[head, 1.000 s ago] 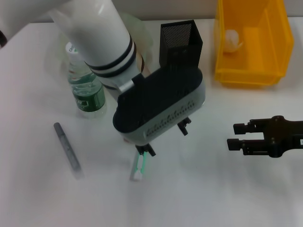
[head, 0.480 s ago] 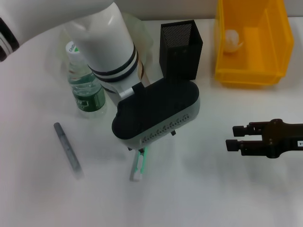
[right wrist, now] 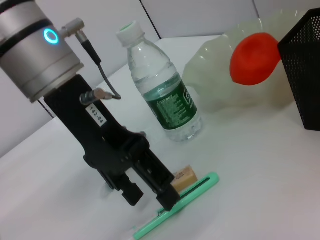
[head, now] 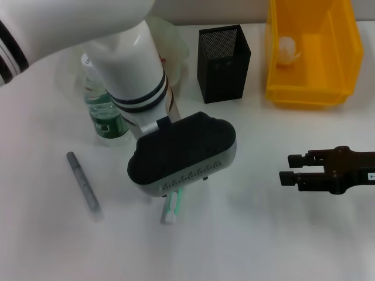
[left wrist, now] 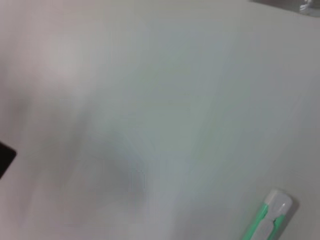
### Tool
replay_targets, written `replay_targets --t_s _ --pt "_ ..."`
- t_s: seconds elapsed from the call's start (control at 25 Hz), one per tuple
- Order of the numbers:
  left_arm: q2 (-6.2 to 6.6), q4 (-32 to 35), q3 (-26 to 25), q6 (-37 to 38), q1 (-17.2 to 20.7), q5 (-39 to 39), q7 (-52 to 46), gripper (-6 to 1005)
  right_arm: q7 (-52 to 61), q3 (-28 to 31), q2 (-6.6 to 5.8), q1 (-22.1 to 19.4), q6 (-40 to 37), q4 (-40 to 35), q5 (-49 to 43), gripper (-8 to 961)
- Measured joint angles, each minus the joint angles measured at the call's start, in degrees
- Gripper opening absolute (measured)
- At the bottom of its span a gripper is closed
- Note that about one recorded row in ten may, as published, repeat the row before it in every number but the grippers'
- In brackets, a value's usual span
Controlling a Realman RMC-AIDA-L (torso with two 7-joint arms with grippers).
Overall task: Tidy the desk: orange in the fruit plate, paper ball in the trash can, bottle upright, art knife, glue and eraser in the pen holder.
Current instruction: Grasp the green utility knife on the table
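Beside the bottle (head: 105,111), most of the art knife (head: 171,206) is hidden under the left pincer's housing (head: 181,155).

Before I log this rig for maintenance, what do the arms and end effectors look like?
The left arm is glossy white with two black rings; its wrist carries a rounded black-and-grey housing. From the right wrist view, its silver cuff has a glowing blue ring, thin cables and a white label above the black left end effector. The right end effector is matte black and angular.

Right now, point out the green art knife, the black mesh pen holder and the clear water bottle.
green art knife (right wrist: 187,196): right wrist view, mid-handle.
black mesh pen holder (head: 223,67): head view, front wall.
clear water bottle (right wrist: 167,107): right wrist view, green label.
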Motion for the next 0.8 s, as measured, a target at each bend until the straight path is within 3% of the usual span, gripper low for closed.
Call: replay_targets --t_s 0.48,0.72,0.8 --pt "-0.43 -5.69 1.70 -3.17 -2.22 -0.44 0.53 779 -0.25 0.00 -0.07 0.02 -0.03 0.36 0.00 617" --pt "-0.60 -6.93 2.24 -3.09 -3.14 -0.42 0.41 568 -0.33 0.00 -0.17 0.02 -0.06 0.35 0.00 616" --pt "-0.60 -7.04 2.24 -3.08 -3.20 -0.42 0.40 565 -0.37 0.00 -0.17 0.03 -0.06 0.35 0.00 616"
